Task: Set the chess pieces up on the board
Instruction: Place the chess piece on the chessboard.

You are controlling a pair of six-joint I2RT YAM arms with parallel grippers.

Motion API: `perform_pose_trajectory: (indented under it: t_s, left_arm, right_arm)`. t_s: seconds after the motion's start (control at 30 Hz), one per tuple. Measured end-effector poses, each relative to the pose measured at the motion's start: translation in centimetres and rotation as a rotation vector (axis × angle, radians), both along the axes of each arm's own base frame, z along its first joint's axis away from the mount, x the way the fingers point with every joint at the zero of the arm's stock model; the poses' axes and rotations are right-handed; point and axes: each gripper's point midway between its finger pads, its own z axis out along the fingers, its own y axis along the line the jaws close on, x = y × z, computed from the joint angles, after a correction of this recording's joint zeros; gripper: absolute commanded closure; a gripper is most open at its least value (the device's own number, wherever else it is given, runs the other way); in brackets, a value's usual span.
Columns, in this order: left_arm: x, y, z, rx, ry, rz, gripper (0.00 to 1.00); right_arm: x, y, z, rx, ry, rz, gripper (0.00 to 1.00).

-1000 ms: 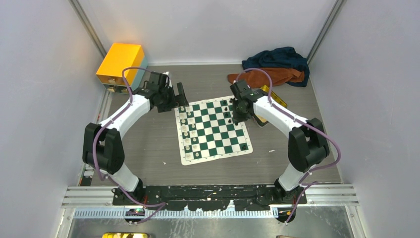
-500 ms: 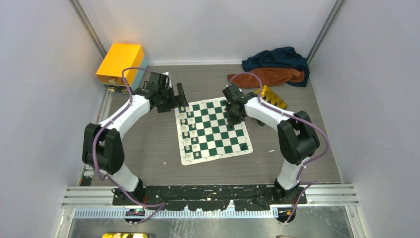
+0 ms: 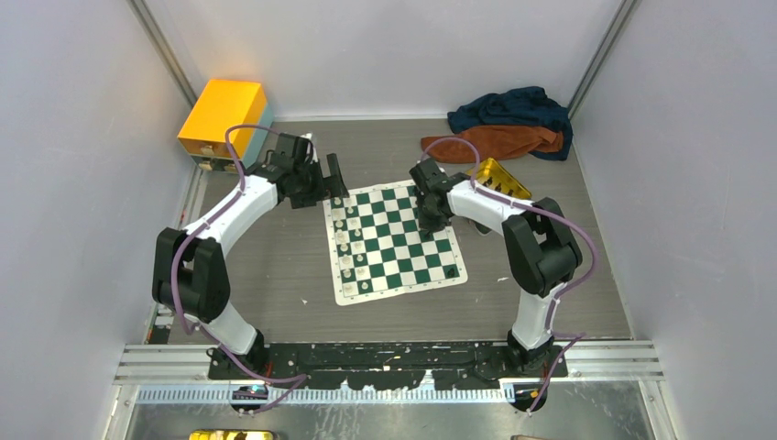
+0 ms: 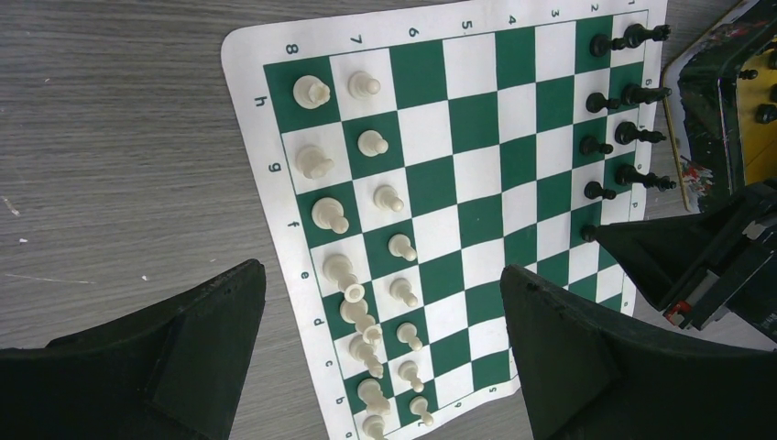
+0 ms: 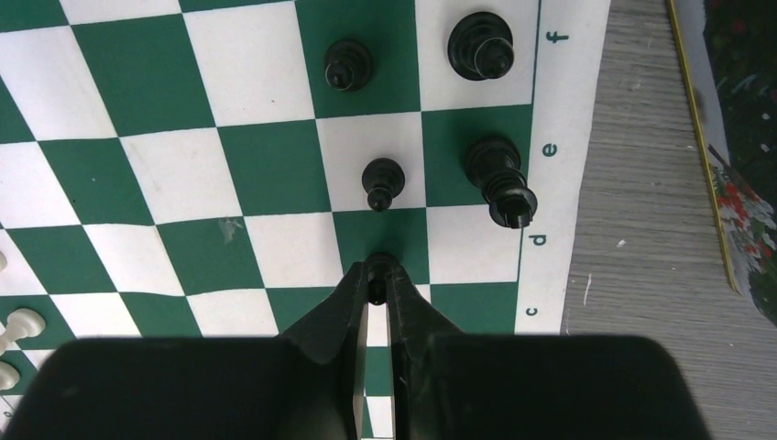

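Note:
The board (image 3: 341,295) lies flat mid-table. Cream-white chess pieces (image 4: 366,229) fill its two left-hand columns, and black chess pieces (image 4: 623,92) stand in the two right-hand columns toward the back. My right gripper (image 5: 377,275) is shut on a small black pawn (image 5: 377,266), pinched at the fingertips just above a green square beside another black pawn (image 5: 382,181) and a tall black piece (image 5: 499,179). My left gripper (image 4: 382,270) hangs wide open above the board's back-left part, holding nothing.
A gold tin (image 3: 499,179) with more black pieces sits right of the board, behind the right arm. An orange box (image 3: 223,115) stands at the back left. Blue and orange cloths (image 3: 508,124) lie at the back right.
My right gripper has stayed over the board's right columns, still shut. The left arm has not moved.

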Motion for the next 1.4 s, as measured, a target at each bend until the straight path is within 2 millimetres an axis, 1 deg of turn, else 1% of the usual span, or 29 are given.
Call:
perform_pose_trajectory:
  t_s: [0.17, 0.27, 0.33, 0.37, 0.4, 0.47, 0.53, 0.83, 1.0, 1.1, 1.2, 1.27, 1.33, 1.4]
  left_arm:
    - [0.0, 0.0, 0.0, 0.000, 0.000, -0.001, 0.00]
    - [0.0, 0.0, 0.0, 0.000, 0.000, -0.001, 0.00]
    - [0.0, 0.0, 0.0, 0.000, 0.000, -0.001, 0.00]
    - [0.0, 0.0, 0.0, 0.000, 0.000, -0.001, 0.00]
    - [0.0, 0.0, 0.0, 0.000, 0.000, -0.001, 0.00]
    - [0.0, 0.0, 0.0, 0.000, 0.000, -0.001, 0.00]
    - [0.0, 0.0, 0.0, 0.000, 0.000, -0.001, 0.00]
    - [0.0, 0.0, 0.0, 0.000, 0.000, 0.000, 0.00]
    - [0.0, 0.0, 0.0, -0.001, 0.000, 0.000, 0.00]
    - [0.0, 0.0, 0.0, 0.000, 0.000, 0.000, 0.00]
    - [0.1, 0.0, 0.2, -0.001, -0.003, 0.000, 0.00]
    - [0.3, -0.1, 0.4, -0.003, -0.008, 0.000, 0.00]
    - [0.5, -0.2, 0.6, -0.004, -0.013, 0.000, 0.00]
    - [0.8, -0.2, 0.8, -0.006, -0.017, 0.000, 0.00]
  right_arm:
    - [0.0, 0.0, -0.4, -0.006, 0.005, 0.004, 0.99]
    - [0.0, 0.0, -0.5, -0.008, 0.006, 0.007, 0.95]
    - [0.0, 0.0, -0.5, -0.009, 0.005, 0.009, 0.88]
    - [0.0, 0.0, -0.5, -0.009, 0.005, 0.010, 0.82]
    - [0.0, 0.0, -0.5, -0.009, 0.006, 0.010, 0.79]
    - [0.0, -0.1, -0.5, -0.009, 0.005, 0.012, 0.70]
    - [0.0, -0.1, -0.5, -0.011, 0.005, 0.014, 0.66]
    - [-0.1, -0.2, -0.4, -0.019, 0.009, 0.027, 0.64]
    - [0.2, -0.1, 0.2, -0.023, 0.006, 0.039, 0.64]
    - [0.6, 0.1, 0.9, -0.016, -0.010, 0.040, 0.64]
    - [0.8, 0.2, 2.2, -0.008, -0.033, 0.038, 0.63]
    - [1.2, 0.1, 3.6, -0.005, -0.061, 0.032, 0.62]
    - [2.0, 0.1, 5.4, -0.001, -0.102, 0.020, 0.62]
    - [3.4, 0.0, 7.4, 0.010, -0.156, -0.004, 0.61]
